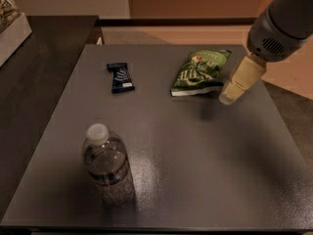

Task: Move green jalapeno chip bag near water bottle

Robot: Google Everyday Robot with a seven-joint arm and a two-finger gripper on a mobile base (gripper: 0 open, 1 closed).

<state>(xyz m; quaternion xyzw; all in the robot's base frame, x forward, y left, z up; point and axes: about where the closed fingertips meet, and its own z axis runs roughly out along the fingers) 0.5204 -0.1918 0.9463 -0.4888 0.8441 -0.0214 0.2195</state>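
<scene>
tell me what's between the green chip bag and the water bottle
Only bare table lies between the chip bag and the water bottle in the camera view. The gripper is just to the right of the bag, by its lower right corner.

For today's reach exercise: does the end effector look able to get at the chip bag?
Probably yes: the end effector hangs just to the right of the chip bag in the camera view, with nothing between them.

A dark blue wrapper [120, 77] lies flat on the grey table [205, 180]; a darker counter [44, 82] alongside bears a white box [13, 35].
</scene>
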